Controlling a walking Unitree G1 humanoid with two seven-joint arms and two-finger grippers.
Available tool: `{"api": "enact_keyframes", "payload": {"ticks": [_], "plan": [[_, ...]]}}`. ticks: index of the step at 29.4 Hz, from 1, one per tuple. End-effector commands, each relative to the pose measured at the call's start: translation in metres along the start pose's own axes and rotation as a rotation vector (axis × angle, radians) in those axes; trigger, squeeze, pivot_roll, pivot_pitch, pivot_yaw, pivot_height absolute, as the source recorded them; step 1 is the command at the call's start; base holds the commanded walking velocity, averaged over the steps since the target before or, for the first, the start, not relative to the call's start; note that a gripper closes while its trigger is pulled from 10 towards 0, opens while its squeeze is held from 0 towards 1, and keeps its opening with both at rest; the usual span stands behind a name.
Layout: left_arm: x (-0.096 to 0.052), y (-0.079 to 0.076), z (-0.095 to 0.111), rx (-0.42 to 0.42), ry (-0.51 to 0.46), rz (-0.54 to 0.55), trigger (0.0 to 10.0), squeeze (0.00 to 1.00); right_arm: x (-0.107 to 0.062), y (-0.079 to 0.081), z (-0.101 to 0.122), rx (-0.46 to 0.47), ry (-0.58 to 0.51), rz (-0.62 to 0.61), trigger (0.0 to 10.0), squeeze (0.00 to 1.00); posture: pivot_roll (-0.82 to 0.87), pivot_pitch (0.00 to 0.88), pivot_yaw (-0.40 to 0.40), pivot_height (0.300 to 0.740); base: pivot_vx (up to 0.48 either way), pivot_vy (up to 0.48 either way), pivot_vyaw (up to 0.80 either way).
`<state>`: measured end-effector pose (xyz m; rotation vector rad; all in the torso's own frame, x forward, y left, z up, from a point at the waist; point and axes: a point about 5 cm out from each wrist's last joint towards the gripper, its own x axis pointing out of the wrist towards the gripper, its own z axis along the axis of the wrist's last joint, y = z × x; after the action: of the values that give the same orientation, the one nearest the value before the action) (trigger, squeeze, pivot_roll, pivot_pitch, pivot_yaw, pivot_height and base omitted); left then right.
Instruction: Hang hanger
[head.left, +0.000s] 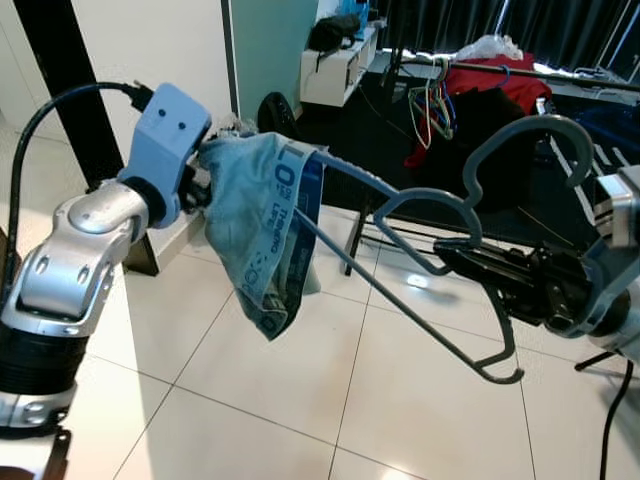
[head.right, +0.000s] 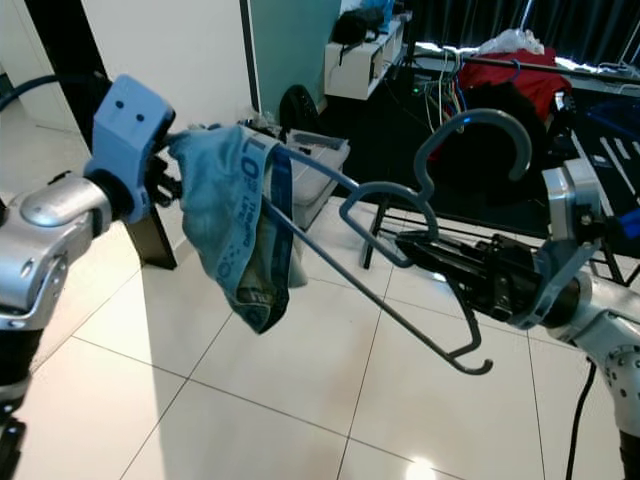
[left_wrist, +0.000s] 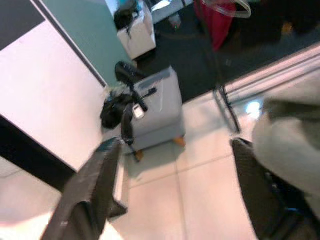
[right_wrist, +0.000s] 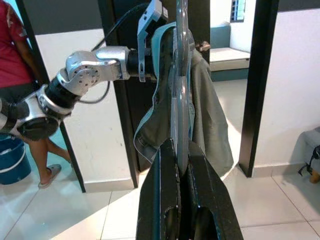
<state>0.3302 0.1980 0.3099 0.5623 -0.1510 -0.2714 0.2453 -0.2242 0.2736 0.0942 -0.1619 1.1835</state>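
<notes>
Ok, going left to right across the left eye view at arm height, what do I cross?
Left arm → left gripper → blue garment draped on the hanger's arm → grey hanger → right gripper, shut on the hanger's neck.

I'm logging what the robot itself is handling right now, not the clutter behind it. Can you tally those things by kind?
Hangers: 1, the grey-blue hanger, clamped in the right gripper.
Garments: 1, the light blue garment draped over the hanger's far arm, at the left gripper.
Total: 2
</notes>
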Motion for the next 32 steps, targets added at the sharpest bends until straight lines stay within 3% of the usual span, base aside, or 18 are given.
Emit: {"api": "enact_keyframes", "payload": {"ticks": [1, 5, 9, 10, 17, 20, 21, 24, 32], "plan": [[-0.003, 0.004, -0.008, 0.03, 0.034, -0.001, 10.0, 1.0, -0.007, -0.002, 0.004, -0.018, 0.004, -0.022, 10.0, 0.0, 0.01, 0.057, -0.056, 0.74, 0.0, 0.0, 0.0], [-0.016, 0.018, -0.015, 0.09, 0.07, -0.049, 10.0, 1.0, -0.018, -0.006, 0.005, -0.007, 0.024, -0.043, 10.0, 0.0, 0.01, 0.059, -0.063, 0.74, 0.0, 0.0, 0.0], [-0.022, 0.022, -0.019, 0.111, 0.097, -0.067, 10.0, 1.0, -0.02, -0.007, 0.006, -0.001, 0.023, -0.046, 10.0, 0.0, 0.01, 0.059, -0.066, 0.74, 0.0, 0.0, 0.0], [-0.025, 0.023, -0.02, 0.115, 0.098, -0.082, 10.0, 0.0, -0.02, -0.007, 0.006, 0.003, 0.02, -0.044, 10.0, 0.0, 0.01, 0.059, -0.066, 0.74, 0.0, 0.0, 0.0], [-0.035, 0.033, -0.014, 0.121, 0.033, -0.107, 10.0, 0.0, -0.023, -0.005, 0.003, 0.041, 0.032, -0.01, 10.0, 0.0, 0.01, 0.06, -0.065, 0.74, 0.0, 0.0, 0.0], [-0.046, 0.043, 0.005, 0.05, -0.13, -0.161, 10.0, 0.0, -0.023, -0.001, -0.001, 0.076, 0.056, 0.044, 10.0, 0.0, 0.01, 0.057, -0.068, 0.74, 0.0, 0.0, 0.0], [-0.046, 0.043, 0.005, 0.05, -0.13, -0.161, 10.0, 0.0, -0.023, -0.001, -0.001, 0.076, 0.056, 0.044, 10.0, 0.0, 0.01, 0.057, -0.068, 0.74, 0.0, 0.0, 0.0], [-0.062, 0.057, 0.023, -0.014, -0.281, -0.204, 10.0, 0.0, -0.021, 0.001, -0.007, 0.101, 0.076, 0.079, 10.0, 0.0, 0.01, 0.048, -0.064, 0.74, 0.0, 0.0, 0.0], [-0.076, 0.054, 0.017, 0.013, -0.258, -0.343, 10.0, 0.0, -0.02, 0.0, -0.013, 0.124, 0.068, 0.089, 10.0, 0.0, 0.02, 0.045, -0.059, 0.74, 0.0, 0.0, 0.0]]}}
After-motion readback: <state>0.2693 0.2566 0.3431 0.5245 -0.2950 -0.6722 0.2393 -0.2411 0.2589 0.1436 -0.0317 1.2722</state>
